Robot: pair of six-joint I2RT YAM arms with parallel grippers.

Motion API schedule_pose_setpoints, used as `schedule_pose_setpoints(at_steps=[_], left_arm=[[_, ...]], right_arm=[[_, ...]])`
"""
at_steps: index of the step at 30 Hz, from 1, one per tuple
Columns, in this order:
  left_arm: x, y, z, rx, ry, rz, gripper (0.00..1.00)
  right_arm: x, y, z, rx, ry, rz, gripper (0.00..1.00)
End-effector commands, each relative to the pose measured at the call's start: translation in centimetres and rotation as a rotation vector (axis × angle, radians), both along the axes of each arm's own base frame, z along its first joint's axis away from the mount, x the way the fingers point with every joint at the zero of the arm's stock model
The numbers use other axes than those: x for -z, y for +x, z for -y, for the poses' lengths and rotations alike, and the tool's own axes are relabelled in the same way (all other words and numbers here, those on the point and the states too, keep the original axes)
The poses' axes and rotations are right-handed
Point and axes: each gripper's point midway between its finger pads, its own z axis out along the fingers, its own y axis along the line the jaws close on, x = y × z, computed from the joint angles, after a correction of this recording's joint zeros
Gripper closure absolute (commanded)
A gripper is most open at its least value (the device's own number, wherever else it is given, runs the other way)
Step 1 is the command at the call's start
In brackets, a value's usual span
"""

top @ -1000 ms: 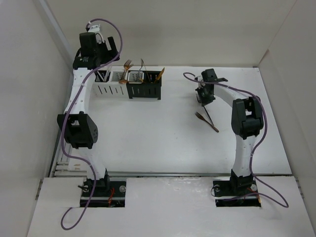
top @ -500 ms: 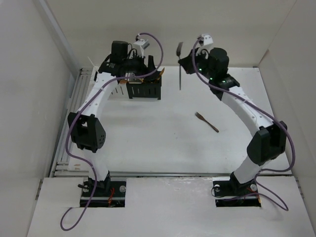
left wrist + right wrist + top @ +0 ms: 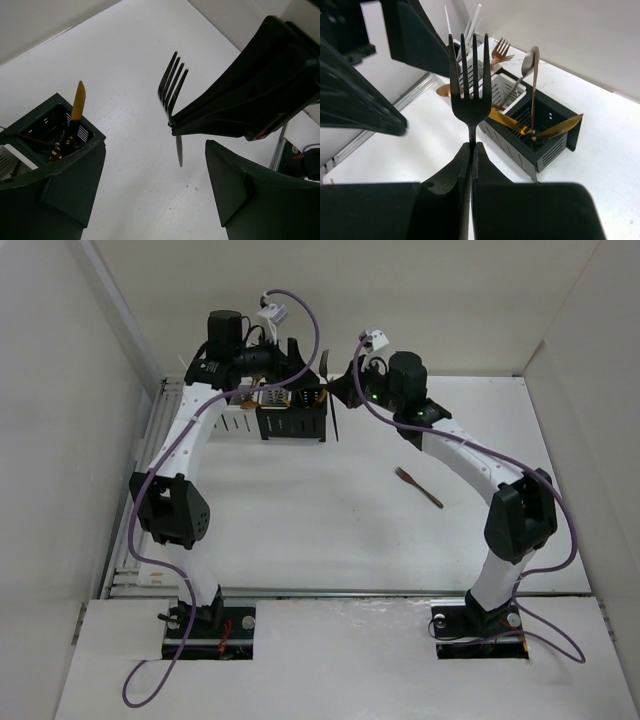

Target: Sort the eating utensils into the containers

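My right gripper [image 3: 345, 390] is shut on a black fork [image 3: 337, 423], held upright with tines up in the right wrist view [image 3: 470, 80], jaws [image 3: 471, 146] clamping its neck. It hangs just right of the black caddies [image 3: 292, 422], which hold gold knives [image 3: 560, 127], a copper-handled spoon [image 3: 530, 65] and more. The white caddies [image 3: 506, 91] hold a copper fork [image 3: 500, 50] and white chopsticks [image 3: 472, 20]. My left gripper [image 3: 298, 362] is open and empty above the caddies, facing the black fork [image 3: 172, 90]. A copper fork [image 3: 418, 487] lies on the table.
The white caddies [image 3: 222, 420] are partly hidden behind my left arm. The two grippers are close together over the caddies' right end. White walls surround the table [image 3: 330, 530]; purple cables loop off both wrists.
My right arm has swung left with the black fork, from open table to beside the black caddies. My left gripper has shifted to the right, still open.
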Motion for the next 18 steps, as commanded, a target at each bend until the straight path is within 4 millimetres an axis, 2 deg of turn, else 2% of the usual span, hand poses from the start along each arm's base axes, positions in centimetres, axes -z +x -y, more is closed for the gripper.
schedule_pose_setpoints(at_steps=[1,3,7,8,11,15,16,18], left_arm=[[-5.2,-2.0,0.5,0.043,-0.077,0.089,0.22],[-4.8,-1.9,0.6,0.039,-0.086,0.073,0.25],[-2.7,-2.6,1.4,0.080,-0.052,0.055,0.29],[-2.7,-2.6,1.3,0.084,-0.046,0.068,0.29],[-2.5,-3.3,2.4,0.120,-0.031,0.089,0.29],[-2.1,-3.6,3.1,0.136,-0.019,0.097,0.32],[-2.1,-3.9,3.5,0.145,-0.019,0.097,0.32],[-1.8,-3.6,3.5,0.132,-0.018,0.091,0.32]], right_arm=[[-4.4,-1.3,0.1,-0.021,0.053,0.123,1.00],[-4.4,-1.1,0.3,0.001,0.072,0.099,1.00],[-6.0,-0.7,1.0,0.067,0.127,0.079,1.00],[-7.3,-0.5,1.7,0.088,0.150,0.100,1.00],[-8.4,-0.6,1.6,0.086,0.194,0.102,1.00],[-9.0,-0.4,1.4,0.090,0.250,0.085,1.00],[-10.0,-0.5,1.5,0.088,0.266,0.111,1.00],[-9.4,-0.1,1.0,0.077,0.268,0.094,1.00]])
